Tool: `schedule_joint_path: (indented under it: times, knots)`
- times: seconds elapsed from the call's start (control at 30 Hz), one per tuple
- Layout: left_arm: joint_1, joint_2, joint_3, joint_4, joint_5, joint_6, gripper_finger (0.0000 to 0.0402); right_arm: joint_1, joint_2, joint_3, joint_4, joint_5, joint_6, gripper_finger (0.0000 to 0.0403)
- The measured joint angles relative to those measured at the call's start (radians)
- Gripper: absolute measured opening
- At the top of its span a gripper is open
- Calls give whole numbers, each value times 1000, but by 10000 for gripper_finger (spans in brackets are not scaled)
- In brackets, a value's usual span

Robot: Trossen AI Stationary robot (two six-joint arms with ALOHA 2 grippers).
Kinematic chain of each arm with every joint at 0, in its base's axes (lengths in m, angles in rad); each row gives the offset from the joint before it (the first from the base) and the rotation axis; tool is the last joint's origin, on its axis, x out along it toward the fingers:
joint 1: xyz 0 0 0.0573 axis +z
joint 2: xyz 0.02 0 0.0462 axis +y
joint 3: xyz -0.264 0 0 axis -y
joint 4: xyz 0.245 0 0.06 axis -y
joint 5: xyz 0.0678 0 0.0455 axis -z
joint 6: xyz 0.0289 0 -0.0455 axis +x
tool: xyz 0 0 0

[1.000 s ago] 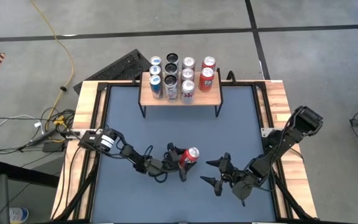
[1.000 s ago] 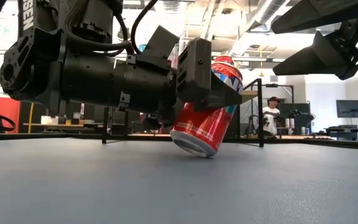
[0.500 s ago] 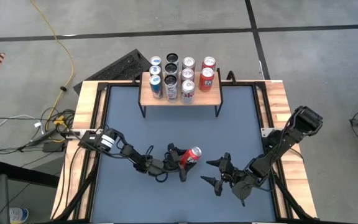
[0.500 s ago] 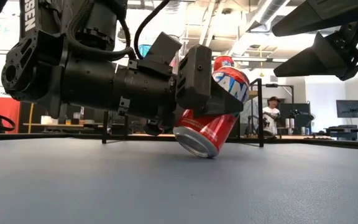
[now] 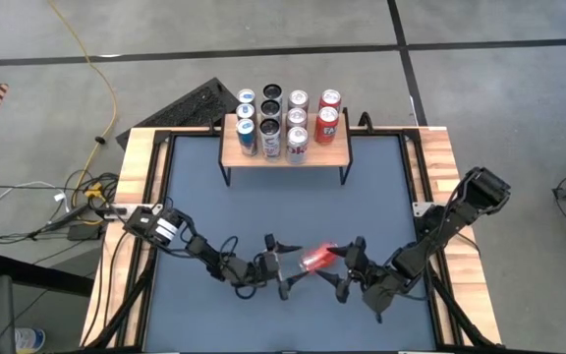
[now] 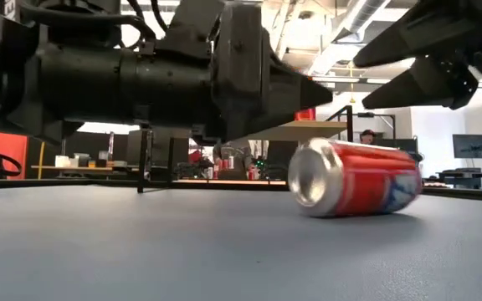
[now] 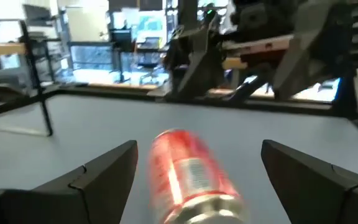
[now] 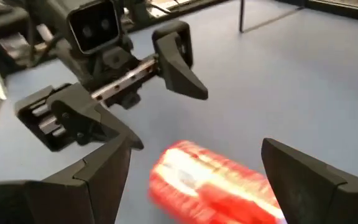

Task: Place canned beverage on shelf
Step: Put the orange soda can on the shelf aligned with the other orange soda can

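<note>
Jaws on both grippers stand spread and hold nothing. On the near part of the blue-grey counter [image 5: 283,202], the left gripper [image 5: 290,278] and the right gripper [image 5: 339,278] face each other low over the surface. Between them lies the red aluminium beverage can [image 5: 316,259], tipped on its side on the counter; in the low view the can [image 6: 354,178] rests flat with its silver bottom end turned toward the camera. In the left wrist view the can [image 7: 188,177] lies in the gap between that gripper's two dark fingers [image 7: 92,177], touching neither, with the right gripper [image 7: 229,50] just beyond it. The right wrist view likewise shows the can [image 8: 213,183] lying between its own fingers [image 8: 303,171], with the left gripper [image 8: 148,93] close behind.

At the far edge of the counter stands the low shelf [image 5: 334,155] with a light wooden top and thin black legs. Upright on it are several cans: blue and silver ones [image 5: 247,136] at the left, dark and silver ones [image 5: 270,118] in the middle, red ones [image 5: 327,123] toward the right
</note>
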Motion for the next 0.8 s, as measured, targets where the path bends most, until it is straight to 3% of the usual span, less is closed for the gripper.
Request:
schedule_joint_path:
  times: [0.23, 0.33, 0.4, 0.5, 0.63, 0.8]
  knots:
    - [3, 0, -2, -66, -41, -38, 316, -2, -27, 0, -185, -26, 79, 343]
    - [2, -3, -2, -36, 4, -58, 316, -45, -111, 39, -397, -246, 173, 343]
    - [2, -28, -3, -31, 105, -77, 316, -83, -162, 81, -549, -444, 202, 343]
    - [5, -95, -2, -123, 226, -66, 316, -90, -188, 145, -622, -554, 40, 343]
    - [3, -180, -2, -333, 229, -39, 316, -83, -188, 258, -655, -559, -237, 343]
    - [5, -242, -2, -480, 214, -63, 316, -122, -72, 341, -772, -597, -327, 343]
